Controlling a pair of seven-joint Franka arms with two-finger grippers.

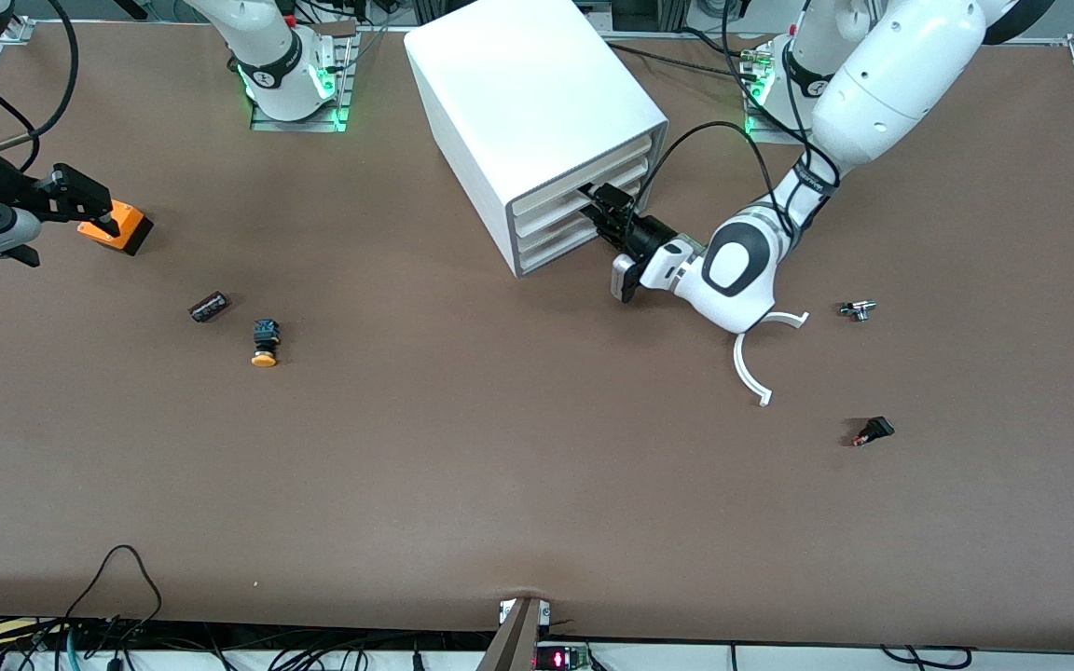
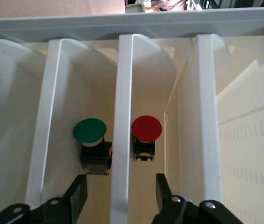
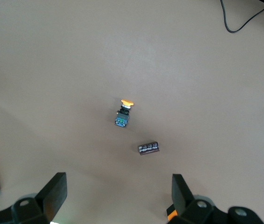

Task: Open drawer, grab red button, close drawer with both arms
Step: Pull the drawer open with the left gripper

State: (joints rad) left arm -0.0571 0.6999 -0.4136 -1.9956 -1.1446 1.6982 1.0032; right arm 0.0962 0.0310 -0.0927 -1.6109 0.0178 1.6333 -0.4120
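1. The worktop (image 1: 518,485) is brown. The white cabinet (image 1: 537,121) stands toward 12 o'clock in the front view, its drawer front facing about 5 o'clock.
2. The left arm reaches to that front. The left tool (image 1: 616,219) is at the drawer fronts, its fingers (image 2: 78,196) parted to either side of one white front strip (image 2: 122,140). They do not visibly press on it.
3. The right tool (image 3: 117,191) hangs over the orange box (image 1: 117,226) at about 10 o'clock. It is spread wide with nothing between its fingers.
4. The drawer (image 2: 148,79) holds the button (image 2: 146,133), red cap up, just beside that strip. A green-capped button (image 2: 90,135) sits in the neighbouring drawer.
5. A white curved piece (image 1: 792,320) lies at about 3 o'clock.
6. A yellow-capped button (image 1: 264,343) and a dark cylinder (image 1: 209,306) lie near each other at 9 o'clock.
7. A small metal part (image 1: 858,309) and a small black part (image 1: 873,431) lie toward the left arm's end.
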